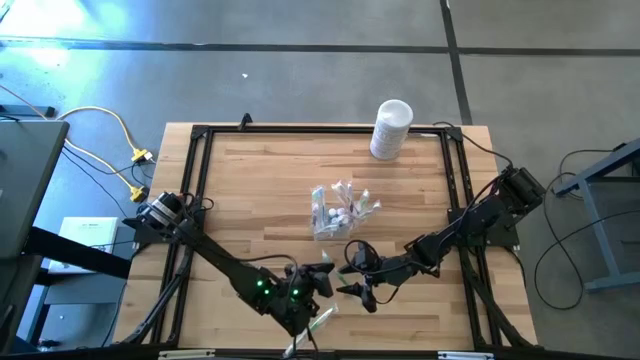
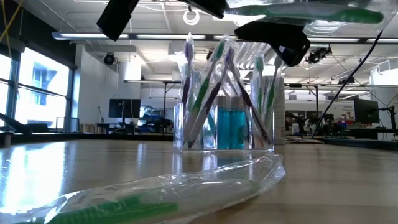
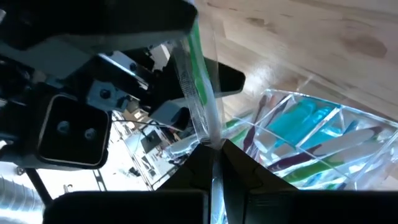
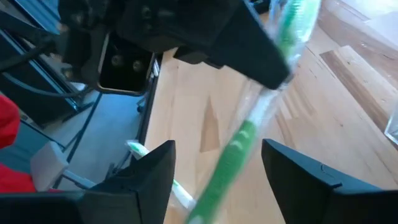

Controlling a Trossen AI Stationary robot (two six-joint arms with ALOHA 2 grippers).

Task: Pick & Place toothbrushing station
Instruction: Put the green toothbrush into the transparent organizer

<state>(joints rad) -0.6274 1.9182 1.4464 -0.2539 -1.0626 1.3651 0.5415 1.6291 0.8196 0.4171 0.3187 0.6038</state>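
Handover near table's [image 1: 250,180] front edge: left hand [image 1: 322,283] pinches wrapped green toothbrush [image 4: 245,140]; right hand [image 1: 352,277] gapes around it. Close squarely before releasing. Clear cup [image 1: 331,212] sits mid-table.

I see pale wood planks on the table [image 1: 260,180], framed in black. The clear plastic cup [image 2: 224,127] shows teal tubes [image 2: 231,127] and green, purple and white toothbrush handles. A green-and-white toothbrush in a clear wrapper [image 4: 239,146] sits between my black hands. The white cylindrical canister [image 1: 391,129] stands near the far edge.
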